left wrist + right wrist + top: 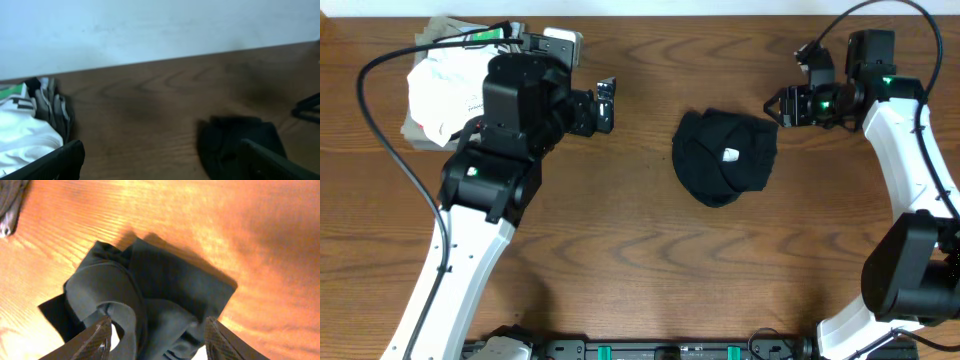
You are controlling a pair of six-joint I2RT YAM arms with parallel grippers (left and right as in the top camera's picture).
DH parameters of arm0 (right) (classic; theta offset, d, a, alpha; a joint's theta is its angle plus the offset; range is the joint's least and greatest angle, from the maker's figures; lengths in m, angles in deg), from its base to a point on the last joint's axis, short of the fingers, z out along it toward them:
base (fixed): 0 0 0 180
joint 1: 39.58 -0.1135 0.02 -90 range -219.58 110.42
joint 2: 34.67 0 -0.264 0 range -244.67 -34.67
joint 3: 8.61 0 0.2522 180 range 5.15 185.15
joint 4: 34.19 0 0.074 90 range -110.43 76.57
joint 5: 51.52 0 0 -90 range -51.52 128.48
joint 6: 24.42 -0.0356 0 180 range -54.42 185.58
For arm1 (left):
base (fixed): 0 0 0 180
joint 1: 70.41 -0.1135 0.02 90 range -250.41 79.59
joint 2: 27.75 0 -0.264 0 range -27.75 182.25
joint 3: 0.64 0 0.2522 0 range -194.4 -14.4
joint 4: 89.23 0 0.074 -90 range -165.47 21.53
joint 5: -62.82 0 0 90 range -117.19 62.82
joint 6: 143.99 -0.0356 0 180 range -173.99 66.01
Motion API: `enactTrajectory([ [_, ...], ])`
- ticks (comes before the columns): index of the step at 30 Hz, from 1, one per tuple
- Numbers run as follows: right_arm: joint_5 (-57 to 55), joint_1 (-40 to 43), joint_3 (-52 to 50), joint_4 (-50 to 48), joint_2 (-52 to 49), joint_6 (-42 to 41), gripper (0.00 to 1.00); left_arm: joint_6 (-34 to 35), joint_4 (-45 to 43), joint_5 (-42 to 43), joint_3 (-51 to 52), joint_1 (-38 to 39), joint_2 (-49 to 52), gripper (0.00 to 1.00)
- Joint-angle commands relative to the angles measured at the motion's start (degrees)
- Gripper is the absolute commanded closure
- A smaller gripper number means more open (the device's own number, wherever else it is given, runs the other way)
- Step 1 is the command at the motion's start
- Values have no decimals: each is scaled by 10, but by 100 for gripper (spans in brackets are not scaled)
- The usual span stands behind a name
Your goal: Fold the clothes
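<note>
Shirt lies bunched beside right pincer, whose fingers stand apart.

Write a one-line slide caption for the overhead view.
Bunched black shirt at centre, left gripper and right gripper both open nearby; white garment at far left.

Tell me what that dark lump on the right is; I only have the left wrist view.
Observer: The black shirt, bunched into a rounded heap, a small white logo mark on top.
Operator: Is the right arm holding it?
Observer: No. The right gripper sits beside the heap's upper right edge in the overhead view, jaws apart, gripping nothing.
Operator: And my left gripper?
Observer: The left gripper is open too, well clear of the shirt, bare table between them.
</note>
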Motion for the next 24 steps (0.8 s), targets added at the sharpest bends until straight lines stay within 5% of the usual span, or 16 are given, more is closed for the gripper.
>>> enactTrajectory([
  [1, -18, -22, -2, 5, -23, 64, 41, 5, -1, 0, 2, -2, 20, 2],
  [12, -9, -57, -2, -7, -82, 135, 39, 5, -1, -1, 2, -2, 49, 2],
  [15, 0, -66, -2, -17, -94, 136, 55, 5, -1, -1, 2, -2, 49, 2],
  [18, 18, -70, -1, -39, -93, 124, 96, 3, -1, -1, 2, -2, 49, 2],
  [24, 16, -53, 71, -11, -85, 33, 99, 3, -1, -1, 2, -2, 49, 2],
])
